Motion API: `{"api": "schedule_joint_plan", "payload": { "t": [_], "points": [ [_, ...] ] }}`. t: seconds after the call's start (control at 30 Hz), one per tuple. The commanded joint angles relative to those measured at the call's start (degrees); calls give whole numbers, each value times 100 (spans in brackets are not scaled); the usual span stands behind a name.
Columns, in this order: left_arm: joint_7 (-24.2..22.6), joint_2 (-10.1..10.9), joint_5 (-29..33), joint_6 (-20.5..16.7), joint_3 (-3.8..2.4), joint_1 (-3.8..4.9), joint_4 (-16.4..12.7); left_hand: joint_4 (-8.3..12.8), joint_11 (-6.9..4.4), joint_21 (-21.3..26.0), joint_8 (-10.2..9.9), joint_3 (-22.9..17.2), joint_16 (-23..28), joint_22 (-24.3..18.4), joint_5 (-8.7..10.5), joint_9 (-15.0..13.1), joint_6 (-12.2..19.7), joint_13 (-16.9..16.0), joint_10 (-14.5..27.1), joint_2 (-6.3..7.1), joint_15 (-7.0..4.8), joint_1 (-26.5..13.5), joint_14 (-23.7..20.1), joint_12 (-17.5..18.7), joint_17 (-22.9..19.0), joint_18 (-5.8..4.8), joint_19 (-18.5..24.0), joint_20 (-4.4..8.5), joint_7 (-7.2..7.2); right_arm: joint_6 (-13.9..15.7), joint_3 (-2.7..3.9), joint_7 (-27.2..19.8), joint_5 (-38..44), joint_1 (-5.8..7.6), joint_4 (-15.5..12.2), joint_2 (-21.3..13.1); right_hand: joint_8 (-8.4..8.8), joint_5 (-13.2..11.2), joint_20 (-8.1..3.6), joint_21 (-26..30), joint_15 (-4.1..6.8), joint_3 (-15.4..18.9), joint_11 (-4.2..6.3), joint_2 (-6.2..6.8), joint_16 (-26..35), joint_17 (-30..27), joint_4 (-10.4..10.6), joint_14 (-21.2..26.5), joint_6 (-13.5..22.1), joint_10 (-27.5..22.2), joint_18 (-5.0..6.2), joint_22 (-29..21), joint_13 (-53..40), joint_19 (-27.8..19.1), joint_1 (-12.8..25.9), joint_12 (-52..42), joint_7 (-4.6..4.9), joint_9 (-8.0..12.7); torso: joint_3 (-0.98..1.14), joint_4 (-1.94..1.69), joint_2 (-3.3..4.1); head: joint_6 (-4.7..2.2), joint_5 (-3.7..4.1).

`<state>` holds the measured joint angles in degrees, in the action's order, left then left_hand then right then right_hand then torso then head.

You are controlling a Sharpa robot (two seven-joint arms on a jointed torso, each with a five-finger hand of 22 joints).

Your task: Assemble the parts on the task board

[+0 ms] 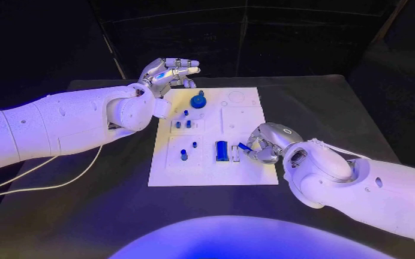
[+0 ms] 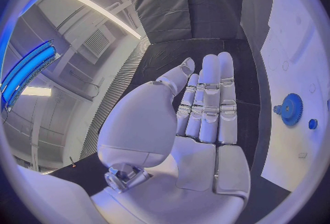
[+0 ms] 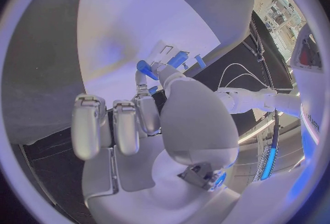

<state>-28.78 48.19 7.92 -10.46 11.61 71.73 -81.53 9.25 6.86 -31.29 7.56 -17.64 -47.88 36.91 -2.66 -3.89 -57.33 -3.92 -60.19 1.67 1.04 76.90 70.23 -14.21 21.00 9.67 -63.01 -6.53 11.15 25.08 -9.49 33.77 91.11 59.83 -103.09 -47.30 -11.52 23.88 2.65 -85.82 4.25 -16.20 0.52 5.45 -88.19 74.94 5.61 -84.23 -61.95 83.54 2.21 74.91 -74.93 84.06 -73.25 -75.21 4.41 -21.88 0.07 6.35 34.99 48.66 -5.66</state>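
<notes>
Pinching a small blue part point(image 1: 244, 147) in right hand point(image 1: 266, 144) fingers over the white task board point(image 1: 250, 175), near right. Hovering open left hand point(image 1: 171, 71) far left, fingers straight. Lowering slowly, keeping part upright, advised.

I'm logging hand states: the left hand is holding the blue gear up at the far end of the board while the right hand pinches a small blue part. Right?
Not quite. The left hand holds nothing; its fingers are extended in the left wrist view, and the blue gear lies on the task board. The right hand does pinch a small blue part.
</notes>
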Motion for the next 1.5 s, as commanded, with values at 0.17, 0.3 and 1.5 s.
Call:
{"api": "schedule_joint_plan", "payload": {
  "t": [0.17, 0.3, 1.5],
  "points": [
    [-15, -6, 8, 63, -5, 13, -19, 7, 1, 43, -10, 40, 14, -12, -9, 5, 30, 0, 45, -42, 45, -4, -1, -40, -7, 67, -9, -45, -3, -127, 1, -11, -376, 7, 154, 200, -64, 2, -51, -41, 0, 47, 15, 55, -42, 1268, 116, -527, -174, 52, -79, 931, -510, 341, 293, -65, -71, -70, -1, -1, 4, 4, 7],
    [-15, -3, 8, 62, -5, 15, -21, 7, 1, 43, -10, 40, 14, -12, -9, 5, 30, 0, 45, -42, 45, -4, -1, -40, -7, 67, -9, -45, -3, -187, 1, 20, -471, 7, 211, 269, -96, 20, -63, -49, 12, 138, 30, 62, -46, 1275, 207, -528, -207, 66, -82, 944, -522, 347, 450, -79, -90, -117, -2, 3, 2, 16, -3],
    [-3, 28, 8, 101, -5, 25, -50, -3, 8, 54, -14, 66, 16, -21, -9, 6, 47, 0, 63, -30, 51, -23, -2, -45, -9, 66, -12, -51, 3, -347, 2, 74, -785, 7, 305, 470, -280, -10, -127, -65, 73, 655, 96, -9, -55, 1293, 533, -532, -262, 86, -89, 975, -484, 361, 884, -15, -166, -446, 2, 12, -2, 24, -13]
  ]
}}
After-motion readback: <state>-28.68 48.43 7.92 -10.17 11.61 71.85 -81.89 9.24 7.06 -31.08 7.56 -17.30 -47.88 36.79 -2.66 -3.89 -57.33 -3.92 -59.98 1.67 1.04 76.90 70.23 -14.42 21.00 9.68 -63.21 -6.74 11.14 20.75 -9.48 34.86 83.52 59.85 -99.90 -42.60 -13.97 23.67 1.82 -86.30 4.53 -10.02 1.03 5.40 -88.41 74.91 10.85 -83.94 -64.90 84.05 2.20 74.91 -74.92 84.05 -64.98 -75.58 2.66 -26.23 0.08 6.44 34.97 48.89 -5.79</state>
